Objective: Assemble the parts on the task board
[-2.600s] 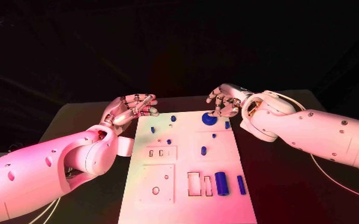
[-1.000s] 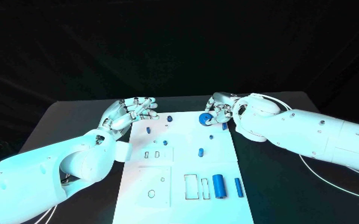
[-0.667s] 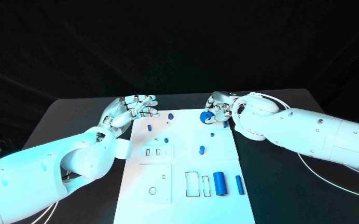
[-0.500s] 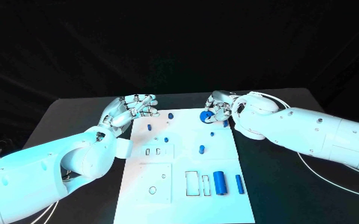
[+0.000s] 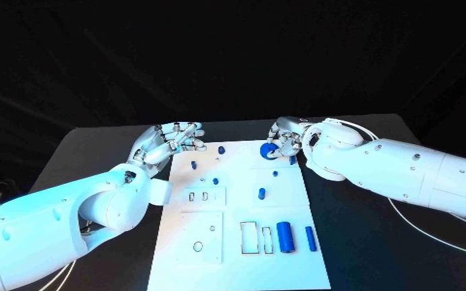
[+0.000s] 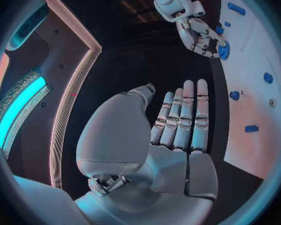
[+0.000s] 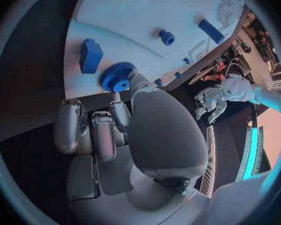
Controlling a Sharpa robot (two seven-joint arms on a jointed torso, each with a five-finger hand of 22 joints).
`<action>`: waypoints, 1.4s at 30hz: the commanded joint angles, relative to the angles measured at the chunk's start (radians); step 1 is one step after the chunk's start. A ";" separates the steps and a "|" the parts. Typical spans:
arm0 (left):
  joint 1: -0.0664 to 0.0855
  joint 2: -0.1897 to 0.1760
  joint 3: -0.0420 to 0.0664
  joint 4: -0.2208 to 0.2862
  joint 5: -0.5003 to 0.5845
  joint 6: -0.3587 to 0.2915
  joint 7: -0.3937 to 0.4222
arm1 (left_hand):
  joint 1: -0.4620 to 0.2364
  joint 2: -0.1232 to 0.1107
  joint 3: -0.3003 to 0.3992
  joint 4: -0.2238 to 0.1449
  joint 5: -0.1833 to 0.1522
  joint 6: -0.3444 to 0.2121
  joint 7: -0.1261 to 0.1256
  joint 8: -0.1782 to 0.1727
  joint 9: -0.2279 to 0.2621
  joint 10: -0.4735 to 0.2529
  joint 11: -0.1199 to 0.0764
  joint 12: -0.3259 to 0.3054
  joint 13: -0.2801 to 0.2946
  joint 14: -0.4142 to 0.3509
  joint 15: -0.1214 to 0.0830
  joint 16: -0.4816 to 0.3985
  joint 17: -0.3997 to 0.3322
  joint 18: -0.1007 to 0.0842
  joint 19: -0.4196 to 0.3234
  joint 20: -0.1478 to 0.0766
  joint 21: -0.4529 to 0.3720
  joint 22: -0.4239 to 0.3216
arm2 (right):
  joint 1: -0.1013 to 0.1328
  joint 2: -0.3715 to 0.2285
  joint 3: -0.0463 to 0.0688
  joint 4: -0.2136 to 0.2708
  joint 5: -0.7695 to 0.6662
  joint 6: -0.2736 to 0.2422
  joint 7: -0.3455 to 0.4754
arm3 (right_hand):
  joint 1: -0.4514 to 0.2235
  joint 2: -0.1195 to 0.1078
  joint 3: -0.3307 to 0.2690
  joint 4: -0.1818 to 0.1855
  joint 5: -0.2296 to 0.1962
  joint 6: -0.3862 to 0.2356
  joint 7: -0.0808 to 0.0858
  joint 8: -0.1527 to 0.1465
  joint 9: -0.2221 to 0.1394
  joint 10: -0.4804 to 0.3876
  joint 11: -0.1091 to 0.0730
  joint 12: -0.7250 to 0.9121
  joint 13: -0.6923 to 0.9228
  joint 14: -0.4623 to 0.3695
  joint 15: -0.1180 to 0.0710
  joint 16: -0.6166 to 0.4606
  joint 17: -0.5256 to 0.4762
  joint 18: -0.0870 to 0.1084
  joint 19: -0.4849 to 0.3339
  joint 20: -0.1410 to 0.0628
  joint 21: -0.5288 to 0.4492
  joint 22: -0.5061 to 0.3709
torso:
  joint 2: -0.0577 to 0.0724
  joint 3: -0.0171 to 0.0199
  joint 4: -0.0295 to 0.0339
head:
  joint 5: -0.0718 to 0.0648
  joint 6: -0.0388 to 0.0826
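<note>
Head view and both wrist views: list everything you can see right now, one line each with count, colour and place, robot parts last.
Table: one, black, under everything.
Task board: one, white, middle of the table, long side running away from the robot.
Gear: one, blue, toothed, at the board's far right corner, the right hand's fingers closing on it.
Cylinder: one, blue, lying near the board's near right.
Slim bar: one, blue, right of the cylinder.
Small parts: several, blue, scattered over the board's far half; exact count unclear.
Block: one, blue, beside the gear in the right wrist view.
Left hand: silver, at the board's far left corner, holding nothing, fingers straight.
Right hand: silver, closing on the gear.
</note>
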 commanded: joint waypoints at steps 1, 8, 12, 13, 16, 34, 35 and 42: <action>0.001 0.001 0.001 0.001 0.003 0.018 0.008 | 0.000 -0.012 0.007 -0.001 -0.007 0.002 0.019 0.005 0.001 0.005 0.001 -0.004 -0.001 -0.010 0.000 0.005 0.001 0.018 -0.007 0.002 0.005 0.002 | -0.003 -0.003 -0.002 0.004 -0.026 0.017 -0.006 | 0.015 -0.003 0.007 -0.001 0.005 0.006 0.001 0.005 -0.001 0.002 -0.001 0.007 0.001 0.073 0.002 0.007 0.114 -0.008 0.008 0.001 0.006 0.002 | 0.000 -0.0003 -0.0005 | 0.001 0.000; 0.001 0.001 0.001 0.001 0.003 0.019 0.007 | 0.000 -0.012 0.007 -0.001 -0.007 0.002 0.019 0.005 0.001 0.005 0.001 -0.004 -0.001 -0.010 0.000 0.005 0.001 0.018 -0.007 0.002 0.005 0.002 | -0.004 -0.007 -0.004 0.012 -0.030 0.033 -0.008 | 0.024 -0.004 0.016 -0.001 0.006 0.014 0.000 0.009 0.000 0.004 -0.002 0.012 0.007 0.073 0.001 0.008 0.116 -0.009 0.009 0.000 0.007 0.005 | 0.000 -0.0002 0.0002 | 0.001 -0.002; 0.001 0.001 0.001 0.001 0.003 0.019 0.006 | 0.000 -0.012 0.007 -0.001 -0.007 0.002 0.019 0.005 0.001 0.005 0.001 -0.004 -0.001 -0.010 0.000 0.005 0.001 0.018 -0.007 0.002 0.005 0.002 | -0.006 -0.008 -0.005 0.015 -0.043 0.027 -0.012 | 0.050 0.005 0.047 -0.005 0.006 0.039 -0.006 0.022 0.003 0.010 -0.008 0.022 0.017 0.073 -0.003 0.009 0.119 -0.009 0.010 -0.003 0.010 0.011 | 0.000 -0.0003 -0.0001 | 0.002 -0.003; 0.001 0.000 0.001 0.001 0.003 0.019 0.005 | 0.000 -0.012 0.007 -0.001 -0.007 0.002 0.019 0.005 0.001 0.005 0.001 -0.004 -0.001 -0.010 0.000 0.005 0.001 0.018 -0.007 0.002 0.005 0.002 | -0.006 -0.009 -0.005 0.017 -0.050 0.022 -0.014 | 0.061 0.011 0.061 -0.008 0.007 0.051 -0.009 0.028 0.005 0.013 -0.010 0.024 0.020 0.073 -0.005 0.009 0.120 -0.010 0.012 -0.004 0.013 0.016 | 0.000 -0.0004 -0.0003 | 0.002 -0.004; 0.001 0.000 0.001 0.001 0.003 0.019 0.005 | -0.001 -0.012 0.008 -0.001 -0.007 0.002 0.019 0.005 0.001 0.005 0.001 -0.005 -0.001 -0.011 0.001 0.006 0.002 0.018 -0.009 0.002 0.005 0.002 | -0.008 -0.011 -0.005 0.025 -0.072 0.001 -0.015 | 0.089 0.008 0.159 -0.002 0.010 0.080 -0.019 0.041 0.004 0.020 -0.020 0.032 0.030 0.074 -0.014 0.011 0.126 -0.012 0.019 -0.013 0.023 0.031 | 0.000 -0.0005 -0.0009 | 0.003 -0.004; 0.001 0.003 0.001 -0.006 0.003 0.020 0.003 | -0.002 -0.012 0.008 -0.001 -0.007 0.002 0.019 0.005 0.001 0.005 0.001 -0.006 -0.001 -0.013 0.001 0.006 0.003 0.018 -0.011 0.003 0.006 0.002 | -0.013 0.029 -0.006 0.120 -0.133 -0.249 0.010 | 0.026 -0.034 0.314 -0.010 0.006 0.105 -0.032 0.072 0.016 0.061 -0.032 0.074 0.074 0.077 -0.024 0.014 0.135 -0.024 0.048 -0.022 0.062 0.083 | -0.002 0.0003 -0.0009 | 0.010 -0.004; 0.001 0.003 0.001 -0.007 0.003 0.020 0.003 | -0.002 -0.012 0.008 -0.001 -0.007 0.002 0.019 0.005 0.001 0.005 0.001 -0.006 -0.001 -0.013 0.001 0.006 0.003 0.018 -0.011 0.003 0.006 0.002 | -0.015 0.037 -0.006 0.124 -0.135 -0.257 0.011 | 0.025 -0.034 0.316 -0.010 0.005 0.104 -0.032 0.072 0.016 0.062 -0.032 0.075 0.076 0.077 -0.024 0.014 0.135 -0.024 0.050 -0.023 0.065 0.086 | -0.001 -0.0003 -0.0016 | 0.009 -0.002; 0.001 0.005 0.001 -0.010 0.009 0.021 0.004 | -0.002 -0.012 0.009 -0.001 -0.007 0.001 0.019 0.005 0.001 0.005 0.001 -0.006 -0.001 -0.014 0.001 0.006 0.003 0.018 -0.011 0.003 0.006 0.002 | -0.031 0.098 -0.007 0.127 -0.137 -0.271 0.019 | 0.024 -0.035 0.319 -0.012 0.005 0.102 -0.032 0.072 0.016 0.064 -0.031 0.077 0.078 0.077 -0.024 0.014 0.135 -0.025 0.052 -0.023 0.068 0.089 | 0.001 -0.0003 0.0006 | 0.009 0.000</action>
